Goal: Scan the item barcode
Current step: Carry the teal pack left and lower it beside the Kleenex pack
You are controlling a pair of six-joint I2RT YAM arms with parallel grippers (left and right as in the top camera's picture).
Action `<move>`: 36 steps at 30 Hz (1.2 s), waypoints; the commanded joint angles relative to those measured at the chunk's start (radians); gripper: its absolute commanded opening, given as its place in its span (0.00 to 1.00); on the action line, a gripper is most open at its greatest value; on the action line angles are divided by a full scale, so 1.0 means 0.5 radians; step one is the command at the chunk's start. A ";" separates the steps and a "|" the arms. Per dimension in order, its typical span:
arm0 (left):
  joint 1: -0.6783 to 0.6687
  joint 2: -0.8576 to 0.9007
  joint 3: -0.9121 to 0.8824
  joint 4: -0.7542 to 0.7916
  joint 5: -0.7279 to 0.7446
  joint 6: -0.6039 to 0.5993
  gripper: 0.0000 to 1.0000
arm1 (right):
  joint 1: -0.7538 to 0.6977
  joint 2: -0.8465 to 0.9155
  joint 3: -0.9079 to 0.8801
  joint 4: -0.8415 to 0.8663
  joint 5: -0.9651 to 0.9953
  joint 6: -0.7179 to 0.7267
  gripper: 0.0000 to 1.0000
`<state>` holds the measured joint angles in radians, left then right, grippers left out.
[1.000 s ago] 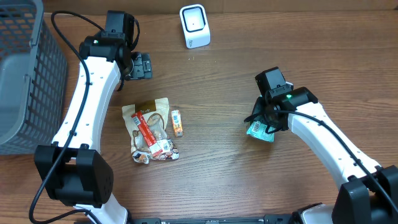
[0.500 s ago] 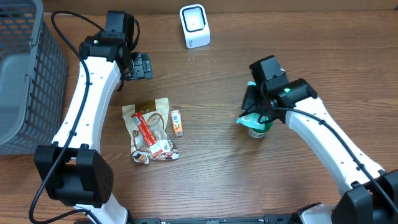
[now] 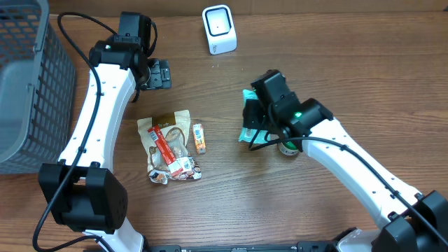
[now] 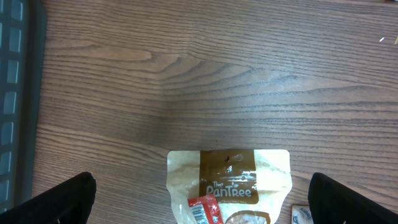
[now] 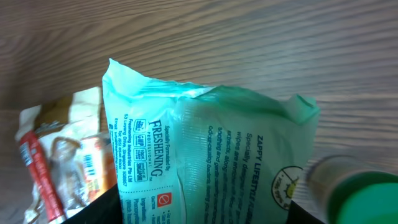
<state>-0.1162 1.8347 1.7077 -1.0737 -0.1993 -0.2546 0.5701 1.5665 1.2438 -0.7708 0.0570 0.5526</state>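
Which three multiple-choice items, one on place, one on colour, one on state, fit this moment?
1. Where in the overhead view is the scanner?
A. top middle
B. bottom left
C. right edge

2. What colour is the packet in the right gripper?
A. red
B. teal
C. black

3. How is the left gripper?
A. shut on the packet
B. open, empty
C. shut, empty

Key:
1 A: it sits near the top edge, about midway across.
2 B: the right wrist view shows teal wrapping with print.
3 B: its jaws stand wide apart, gripping nothing.
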 commanded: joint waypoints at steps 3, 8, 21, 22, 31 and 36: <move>-0.004 -0.031 0.031 0.002 -0.027 -0.007 1.00 | 0.068 0.002 0.061 0.053 0.016 -0.023 0.57; -0.004 -0.031 0.031 0.002 -0.027 -0.007 1.00 | 0.138 0.002 0.060 0.081 0.016 -0.021 0.57; -0.004 -0.031 0.031 0.002 -0.027 -0.007 1.00 | 0.230 0.230 0.045 0.146 0.040 -0.014 0.59; -0.004 -0.031 0.031 0.002 -0.027 -0.007 1.00 | 0.230 0.275 0.045 0.164 0.014 -0.014 0.61; -0.004 -0.031 0.031 0.002 -0.027 -0.007 1.00 | 0.230 0.421 0.045 0.220 -0.037 -0.014 0.89; -0.004 -0.031 0.031 0.002 -0.027 -0.007 1.00 | 0.230 0.421 0.045 0.233 -0.037 -0.014 0.86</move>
<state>-0.1162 1.8347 1.7077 -1.0737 -0.1993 -0.2546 0.6827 1.7790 1.2438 -0.6621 0.0406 0.5457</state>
